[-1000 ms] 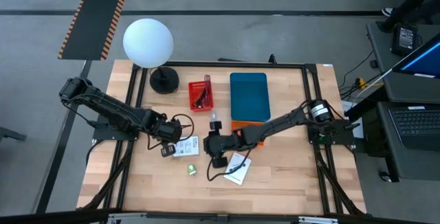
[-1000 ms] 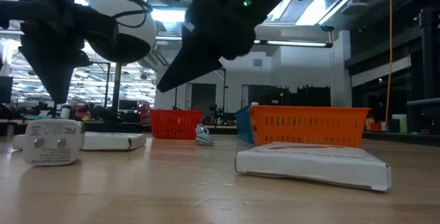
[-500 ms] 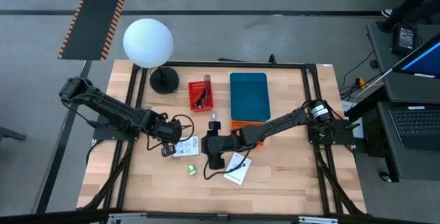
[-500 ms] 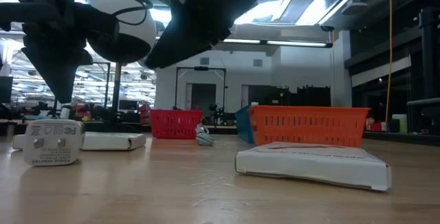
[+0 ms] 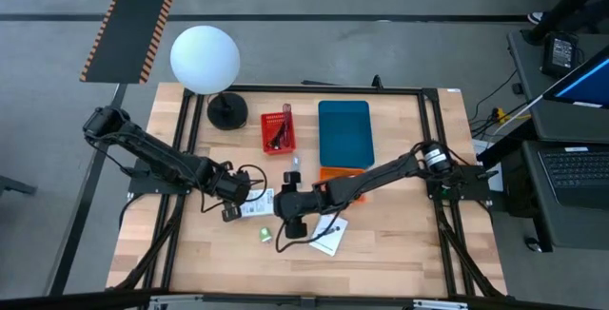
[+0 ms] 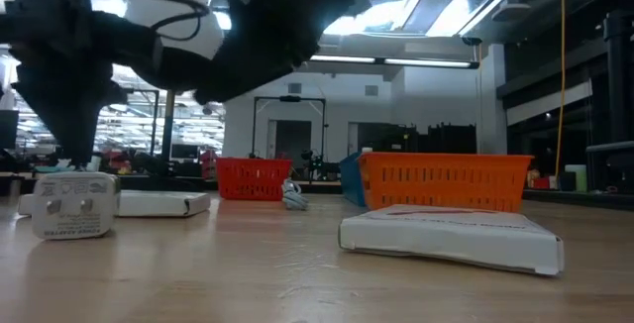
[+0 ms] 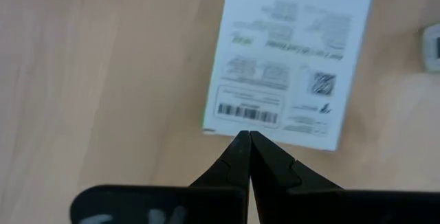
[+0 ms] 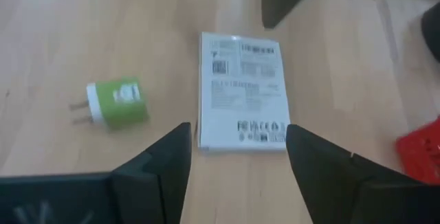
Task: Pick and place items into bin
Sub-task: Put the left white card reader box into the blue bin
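My left gripper (image 5: 234, 197) (image 7: 245, 138) is shut, pointing down at the edge of a white printed card box (image 7: 289, 66) (image 5: 258, 203). My right gripper (image 5: 284, 224) (image 8: 237, 148) hangs open above the table; that box (image 8: 240, 90) and a green cube plug (image 8: 120, 104) (image 5: 266, 235) lie flat ahead of it. A second white card box (image 5: 329, 234) (image 6: 456, 236) lies beneath my right arm. A white charger (image 6: 74, 204) stands under my left gripper in the low view. The red bin (image 5: 278, 131) holds dark cables. My left gripper's shut fingertips (image 7: 237, 148) come from above at the barcode edge (image 7: 237, 117) of the white card box, which lies flat on the table. Whether they touch it I cannot tell.
A blue bin (image 5: 344, 131) and an orange bin (image 5: 331, 172) (image 6: 446, 181) stand at the far middle. The white globe lamp (image 5: 205, 56) on its black base (image 5: 226, 110) stands at the far left. A blue-white stick (image 5: 295, 165) lies near the red bin.
My right gripper has gone toward the table's left and near edges, still beside the second card box, and has risen in the low view.
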### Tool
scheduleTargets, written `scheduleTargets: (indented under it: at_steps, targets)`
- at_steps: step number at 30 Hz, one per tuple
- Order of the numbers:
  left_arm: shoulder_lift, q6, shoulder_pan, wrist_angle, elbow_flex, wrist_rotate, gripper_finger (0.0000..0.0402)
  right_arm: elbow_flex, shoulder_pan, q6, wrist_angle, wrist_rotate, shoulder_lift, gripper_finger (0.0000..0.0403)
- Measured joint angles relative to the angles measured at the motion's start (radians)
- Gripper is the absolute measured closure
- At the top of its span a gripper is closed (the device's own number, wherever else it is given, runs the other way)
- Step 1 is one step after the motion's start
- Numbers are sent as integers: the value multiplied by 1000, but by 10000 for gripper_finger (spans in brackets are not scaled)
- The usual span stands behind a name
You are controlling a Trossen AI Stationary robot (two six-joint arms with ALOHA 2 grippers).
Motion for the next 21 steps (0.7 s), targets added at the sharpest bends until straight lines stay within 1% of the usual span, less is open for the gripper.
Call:
scheduleTargets:
  at_steps: [9,14,21]
  targets:
    - [0,11,16,1,-8,-3,400,30,0,-29,9,1,85,188]
    - [1,19,35,5,-9,-23,400,30,0,-54,9,36,101,188]
    - [41,48,53,7,-9,-4,400,30,0,-54,8,39,102,188]
